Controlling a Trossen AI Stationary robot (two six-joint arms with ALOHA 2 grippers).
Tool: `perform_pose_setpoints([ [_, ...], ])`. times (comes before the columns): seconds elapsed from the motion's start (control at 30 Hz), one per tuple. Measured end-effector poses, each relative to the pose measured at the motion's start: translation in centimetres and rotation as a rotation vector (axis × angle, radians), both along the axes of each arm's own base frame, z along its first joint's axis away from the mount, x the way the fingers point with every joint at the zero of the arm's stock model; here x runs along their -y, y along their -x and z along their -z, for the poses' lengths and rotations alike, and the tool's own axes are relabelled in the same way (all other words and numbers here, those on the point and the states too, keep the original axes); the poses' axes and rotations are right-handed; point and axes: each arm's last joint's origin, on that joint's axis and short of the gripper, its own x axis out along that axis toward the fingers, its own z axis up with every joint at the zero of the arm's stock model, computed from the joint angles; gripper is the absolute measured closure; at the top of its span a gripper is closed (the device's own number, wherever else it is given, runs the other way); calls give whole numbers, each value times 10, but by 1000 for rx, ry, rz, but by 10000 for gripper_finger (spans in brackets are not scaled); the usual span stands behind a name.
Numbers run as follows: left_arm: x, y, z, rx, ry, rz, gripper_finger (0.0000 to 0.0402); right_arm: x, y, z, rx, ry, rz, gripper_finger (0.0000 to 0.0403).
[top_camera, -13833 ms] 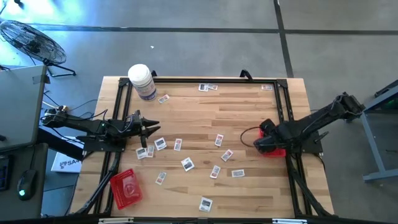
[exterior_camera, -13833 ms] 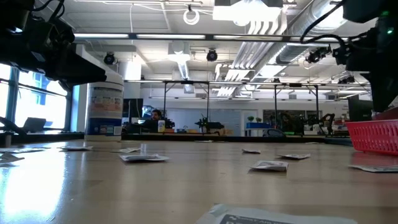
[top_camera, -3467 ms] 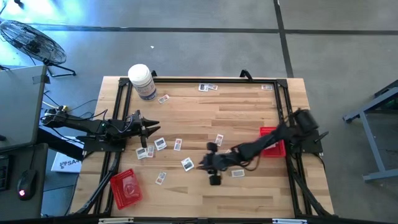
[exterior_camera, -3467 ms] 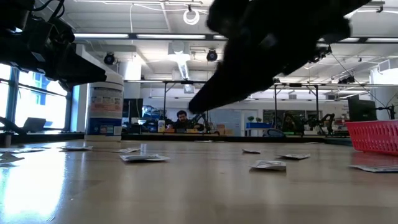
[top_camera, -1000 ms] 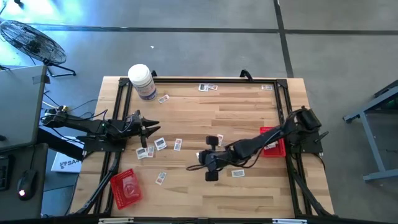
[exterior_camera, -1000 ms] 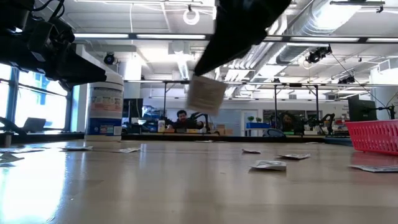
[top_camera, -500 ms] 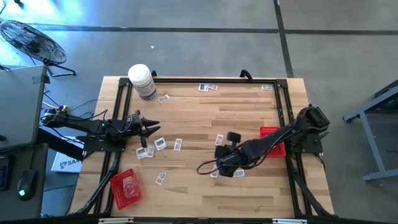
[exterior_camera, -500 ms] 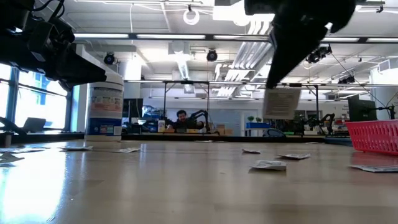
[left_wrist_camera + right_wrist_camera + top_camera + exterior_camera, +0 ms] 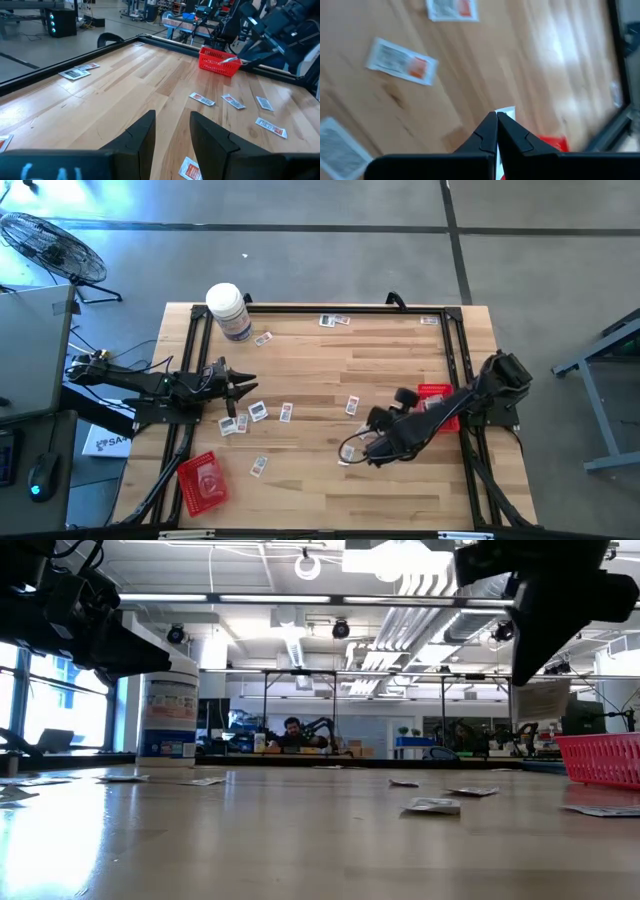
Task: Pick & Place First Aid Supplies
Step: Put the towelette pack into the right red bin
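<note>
My right gripper hangs over the table's right half, left of a shallow red tray, and is shut on one small white packet. Its wrist view shows the shut fingertips above bare wood, with loose packets lying flat below. My left gripper waits near the left edge, open, with its fingers level above the wood. Other packets lie flat and scattered over the table. Three lie near the far edge. My right gripper pinches the packet by its upper edge between the two fingers, coming from above and pointing down. The packet hangs below the fingertips, lifted clear of the table.
A large white jar stands at the far left corner. A second red tray sits at the near left edge. A dark metal frame runs along the table's sides. In the low view, people and equipment show in the room behind.
My right gripper has travelled from the table's middle toward the right edge and the red tray, staying shut. The packet has moved with it, hanging clear of the wood throughout.
</note>
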Motion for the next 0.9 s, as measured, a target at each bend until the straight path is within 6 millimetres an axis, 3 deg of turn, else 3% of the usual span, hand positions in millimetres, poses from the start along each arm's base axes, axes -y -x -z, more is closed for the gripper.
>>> perform_pose_setpoints([
  [0.27, 0, 0, 0, 0, 0, 0, 283, 5, 20, 7, -76, 64, 65, 403],
  [0.5, 0, 0, 0, 0, 0, 0, 283, 28, 65, 17, -71, 52, 226, 403],
  [0.67, 0, 0, 0, 0, 0, 0, 283, 43, 97, 21, 1, -57, 325, 403],
  [0.9, 0, 0, 0, 0, 0, 0, 283, 56, 123, 37, 64, -161, 398, 396],
])
